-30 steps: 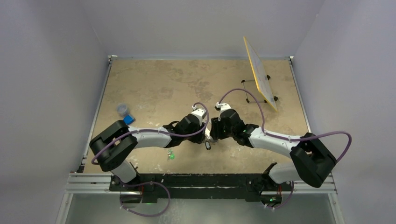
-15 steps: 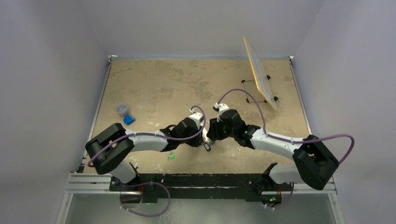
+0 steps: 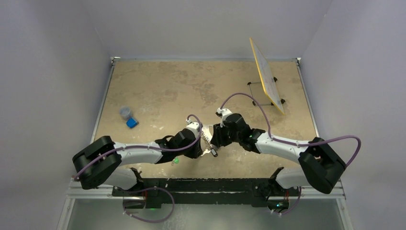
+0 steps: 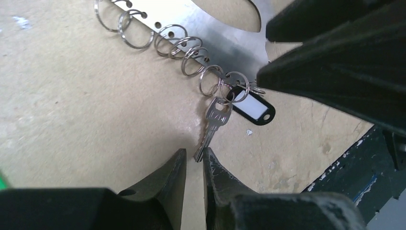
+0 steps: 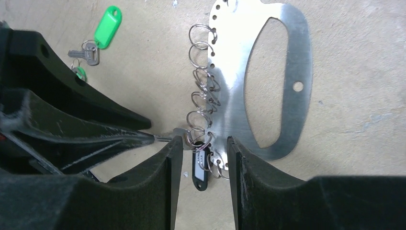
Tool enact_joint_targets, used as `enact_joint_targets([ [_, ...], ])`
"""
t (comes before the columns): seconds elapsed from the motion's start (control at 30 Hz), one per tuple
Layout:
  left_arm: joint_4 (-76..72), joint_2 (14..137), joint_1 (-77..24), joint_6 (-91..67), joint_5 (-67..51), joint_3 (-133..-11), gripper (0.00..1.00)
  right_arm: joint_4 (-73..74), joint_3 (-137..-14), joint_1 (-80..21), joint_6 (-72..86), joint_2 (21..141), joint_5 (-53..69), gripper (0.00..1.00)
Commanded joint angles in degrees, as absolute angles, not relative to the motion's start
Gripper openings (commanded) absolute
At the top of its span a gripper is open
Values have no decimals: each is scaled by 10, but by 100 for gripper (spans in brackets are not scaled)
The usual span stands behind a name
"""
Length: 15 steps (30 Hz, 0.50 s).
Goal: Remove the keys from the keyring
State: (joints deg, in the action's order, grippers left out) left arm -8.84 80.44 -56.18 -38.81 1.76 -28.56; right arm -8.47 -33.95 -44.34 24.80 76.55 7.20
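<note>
Left fingers (image 4: 208, 164) closed on key (image 4: 216, 117) blade tip, blade running from keyring (image 5: 297, 115) toward left arm; right fingers (image 5: 176, 151) apart, straddling keyring edge

A yellow board (image 3: 267, 75) stands tilted at the desk's (image 3: 158, 86) far right. A blue block (image 3: 132, 123) sits just beside a small cup (image 3: 125, 112); green-tagged keys (image 5: 107, 20) lie near the front.
</note>
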Motion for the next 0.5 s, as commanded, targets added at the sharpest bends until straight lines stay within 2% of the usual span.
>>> enact_joint_targets([
  [0.0, -63, 753, -563, -416, 55, -275, 17, -66, -356, -467, 262, 760, 49, 42],
  [0.47, -99, 717, -564, -434, 71, -264, 18, -39, -369, -498, 315, 792, -14, 41],
])
